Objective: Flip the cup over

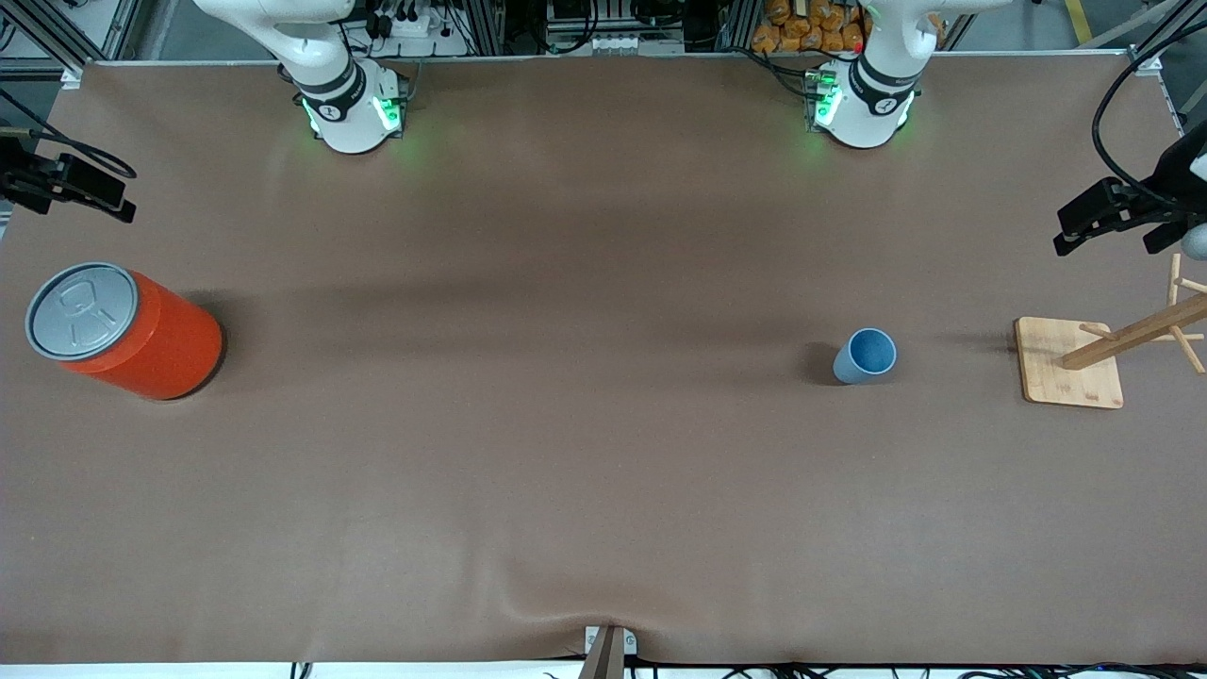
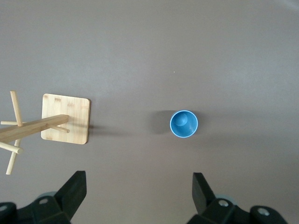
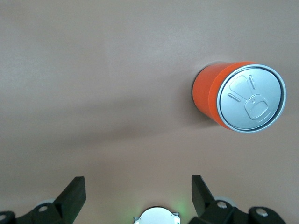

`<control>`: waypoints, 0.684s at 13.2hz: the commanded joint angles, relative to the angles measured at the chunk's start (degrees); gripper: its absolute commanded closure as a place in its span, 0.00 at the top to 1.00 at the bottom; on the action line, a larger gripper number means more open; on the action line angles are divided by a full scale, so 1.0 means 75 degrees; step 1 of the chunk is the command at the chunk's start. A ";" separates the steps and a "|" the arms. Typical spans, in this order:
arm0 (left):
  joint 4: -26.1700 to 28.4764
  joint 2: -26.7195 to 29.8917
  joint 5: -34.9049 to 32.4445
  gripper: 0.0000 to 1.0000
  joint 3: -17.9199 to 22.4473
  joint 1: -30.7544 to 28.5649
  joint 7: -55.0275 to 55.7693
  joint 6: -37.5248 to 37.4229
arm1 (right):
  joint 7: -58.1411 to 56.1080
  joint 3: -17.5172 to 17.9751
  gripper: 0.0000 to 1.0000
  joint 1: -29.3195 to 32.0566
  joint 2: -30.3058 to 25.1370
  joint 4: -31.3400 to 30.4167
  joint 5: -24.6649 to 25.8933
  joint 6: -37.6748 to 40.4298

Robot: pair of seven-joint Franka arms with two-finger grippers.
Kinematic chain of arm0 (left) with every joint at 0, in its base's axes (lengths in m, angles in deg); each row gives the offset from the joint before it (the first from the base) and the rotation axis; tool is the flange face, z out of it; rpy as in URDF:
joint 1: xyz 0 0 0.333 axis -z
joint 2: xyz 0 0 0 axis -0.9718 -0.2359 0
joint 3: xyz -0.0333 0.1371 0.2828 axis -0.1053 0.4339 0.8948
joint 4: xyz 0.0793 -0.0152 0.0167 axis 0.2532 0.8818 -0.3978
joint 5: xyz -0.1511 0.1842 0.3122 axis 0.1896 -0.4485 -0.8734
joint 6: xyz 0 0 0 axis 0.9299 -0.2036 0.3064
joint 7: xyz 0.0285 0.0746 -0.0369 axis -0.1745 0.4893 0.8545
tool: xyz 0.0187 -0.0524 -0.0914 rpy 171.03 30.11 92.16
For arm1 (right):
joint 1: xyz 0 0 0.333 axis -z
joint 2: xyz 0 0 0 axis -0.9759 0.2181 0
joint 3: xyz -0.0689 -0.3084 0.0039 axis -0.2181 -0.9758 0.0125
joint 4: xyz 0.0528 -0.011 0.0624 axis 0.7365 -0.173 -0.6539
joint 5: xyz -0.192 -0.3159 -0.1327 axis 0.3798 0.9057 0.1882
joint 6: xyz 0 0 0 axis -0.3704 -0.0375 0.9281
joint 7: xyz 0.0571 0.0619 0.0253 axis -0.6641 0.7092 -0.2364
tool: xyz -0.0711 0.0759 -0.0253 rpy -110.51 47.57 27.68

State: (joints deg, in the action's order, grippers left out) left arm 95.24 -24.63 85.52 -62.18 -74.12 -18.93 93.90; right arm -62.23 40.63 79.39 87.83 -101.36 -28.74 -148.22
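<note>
The cup [image 1: 865, 356] is a small light-blue tumbler. It stands upright with its mouth up, toward the left arm's end of the table. The left wrist view looks straight down into the cup [image 2: 183, 123], whose inside is darker blue. High over the table between the cup and a wooden rack, my left gripper [image 2: 138, 176] hangs open and holds nothing. It shows at the edge of the front view as the left gripper [image 1: 1070, 236]. My right gripper [image 3: 137, 179] is open and empty too, high over the right arm's end, and shows in the front view as the right gripper [image 1: 118, 203].
A wooden peg rack [image 1: 1132, 335] on a square base [image 1: 1056, 372] stands beside the cup at the left arm's end; the rack [image 2: 28, 128] also shows in the left wrist view. A large orange can [image 1: 123, 330] with a grey lid [image 3: 251, 98] stands at the right arm's end.
</note>
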 commanded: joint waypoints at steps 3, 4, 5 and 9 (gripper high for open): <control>0.0080 0.0124 0.0023 1.00 -0.0060 -0.0029 -0.0021 -0.0074 | 0.0101 0.0029 1.00 0.0028 -0.0016 0.0078 0.0073 0.0053; 0.0080 0.0112 0.0023 1.00 -0.0060 -0.0040 -0.0032 -0.0074 | 0.0113 0.0029 1.00 0.0028 -0.0016 0.0078 0.0073 0.0053; 0.0068 0.0100 0.0035 1.00 -0.0060 -0.0041 -0.0067 -0.0074 | 0.0101 0.0029 1.00 0.0016 -0.0016 0.0078 0.0073 0.0053; 0.0057 0.0135 0.0047 1.00 -0.0107 -0.0029 -0.0055 -0.0132 | 0.0113 0.0029 1.00 0.0016 -0.0016 0.0078 0.0073 0.0064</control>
State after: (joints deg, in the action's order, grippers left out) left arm 95.36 -24.62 85.52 -62.54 -74.11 -19.05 93.86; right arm -62.23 40.62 79.39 87.83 -101.36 -28.74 -148.22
